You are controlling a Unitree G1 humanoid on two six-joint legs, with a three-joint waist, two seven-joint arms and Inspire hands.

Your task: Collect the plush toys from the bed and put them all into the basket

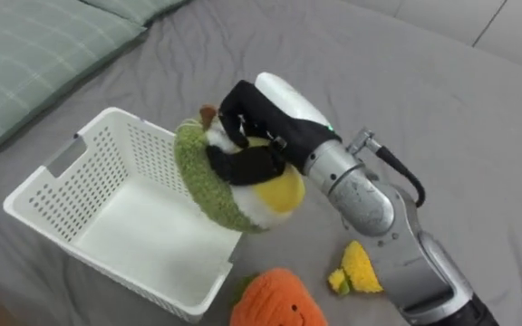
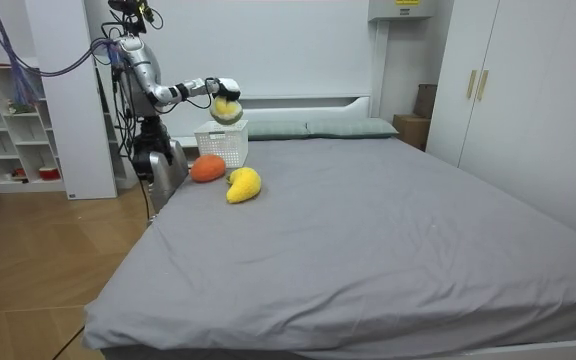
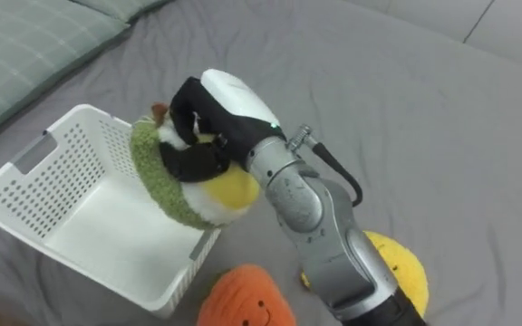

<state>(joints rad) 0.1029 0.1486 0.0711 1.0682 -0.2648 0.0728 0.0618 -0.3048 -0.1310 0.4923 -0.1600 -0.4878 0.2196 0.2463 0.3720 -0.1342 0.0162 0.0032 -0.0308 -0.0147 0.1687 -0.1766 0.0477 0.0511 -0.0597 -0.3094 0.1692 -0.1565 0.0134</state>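
Standing robot: at the side of the bed near its head end, on the room view's left, with one arm stretched out over the grey sheet.
Pillow: green with a pale check, lying flat at the far left of the bed, just beyond the basket.
Basket: white plastic with slotted walls, sitting upright on the sheet; a slot handle shows in its left end wall, and its floor is bare where it can be seen.
Plush toy: round, with a fuzzy green rim, a yellow and white middle and a small brown stub on top; it is held in the air over the basket's right edge, and the room view shows it only just above the basket.
Right hand: reaches in from the lower right; its dark fingers are wrapped round the plush toy from above, gripping it.
Orange toy: a round pumpkin-like plush, lying on the sheet just below the basket's near right corner.
Yellow toy: a yellow plush with a green bit, on the sheet right of the orange toy and partly hidden by the forearm.
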